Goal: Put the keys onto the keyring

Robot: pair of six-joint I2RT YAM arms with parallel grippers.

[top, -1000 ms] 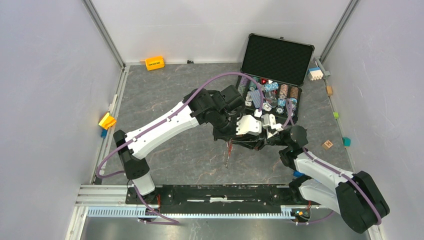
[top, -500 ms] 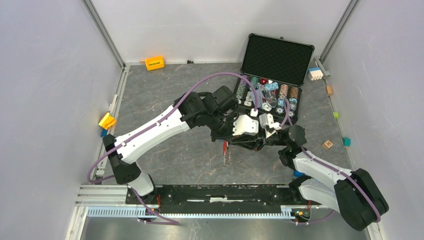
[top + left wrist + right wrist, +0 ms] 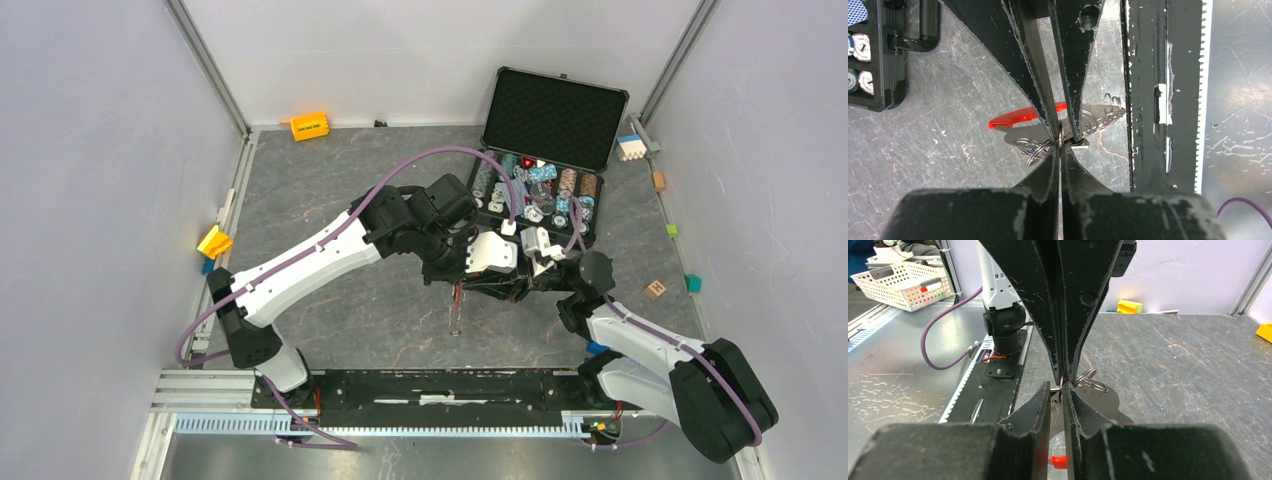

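The keyring (image 3: 1060,134) hangs in the air over the middle of the table, its thin silver ring seen edge-on. My left gripper (image 3: 1061,146) is shut on that ring from below in the left wrist view. My right gripper (image 3: 1063,390) meets it from the opposite side, its jaws closed to a narrow slit on the same ring. The red fob (image 3: 1010,119), a flat silver plate (image 3: 1020,134) and a chain (image 3: 1108,117) dangle beneath. In the top view both grippers join above the hanging fob (image 3: 457,295). Small rings and silver bits cluster at the grip; I cannot make out separate keys.
An open black case (image 3: 555,120) with poker chips stands at the back right. An orange block (image 3: 309,126) lies by the back wall and a yellow block (image 3: 214,242) at the left edge. A wooden cube (image 3: 655,289) sits on the right. The black rail (image 3: 440,385) runs along the near edge.
The left arm's elbow has swung left and its wrist has shifted slightly. The dangling fob and chain have swayed a little. Both grippers stay joined at the ring.
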